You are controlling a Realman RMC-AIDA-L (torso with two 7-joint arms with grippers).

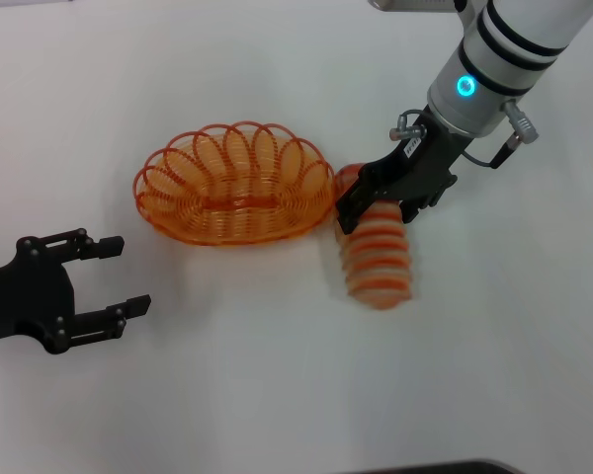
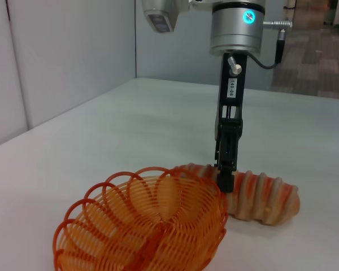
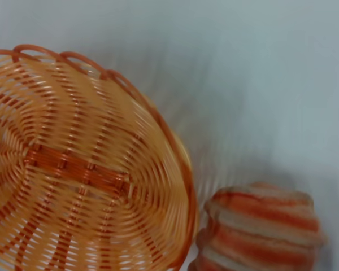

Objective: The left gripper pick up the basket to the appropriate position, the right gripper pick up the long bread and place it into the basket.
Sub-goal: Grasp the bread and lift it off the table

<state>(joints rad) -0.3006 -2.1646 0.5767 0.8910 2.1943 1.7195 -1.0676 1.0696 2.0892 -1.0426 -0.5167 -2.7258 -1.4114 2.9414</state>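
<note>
One "140-06" label (image 2: 231, 88), right claw (image 2: 224, 182).

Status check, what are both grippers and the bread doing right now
Left gripper open, idle, clear of basket. Right gripper down on long bread beside basket, jaws unclear. Nothing in the way.

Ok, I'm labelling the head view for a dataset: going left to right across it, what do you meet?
left gripper, open → basket → long bread, with the right gripper down over its far end.
</note>
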